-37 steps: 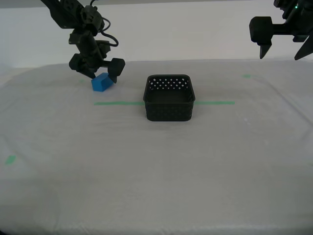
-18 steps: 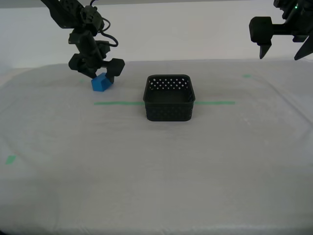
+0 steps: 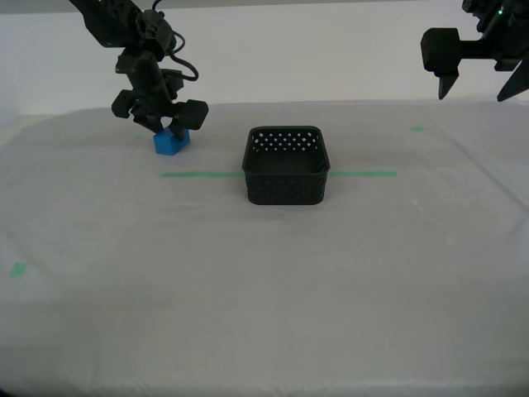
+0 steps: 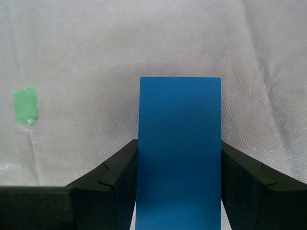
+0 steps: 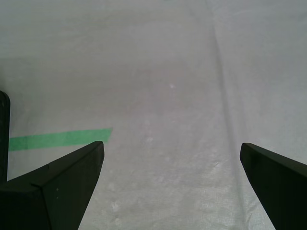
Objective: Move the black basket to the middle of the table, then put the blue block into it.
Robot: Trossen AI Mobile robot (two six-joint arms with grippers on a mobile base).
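Clamping the blue block (image 4: 180, 153) beside the black basket (image 3: 286, 165).
Second gripper (image 3: 169, 126) jaws pinching it; first gripper (image 5: 170, 184) jaws spread wide above the bench (image 3: 264, 281).

The black basket (image 3: 286, 165) stands upright and empty near the middle of the tabletop (image 3: 264, 281), astride the thin green tape line; its walls are perforated with rows of small holes and its corners are rounded. The blue block (image 3: 169, 141), small, plain-faced and bright, sits well apart from it toward the exterior view's left, clamped between the fingers of my second tool (image 4: 178, 191).
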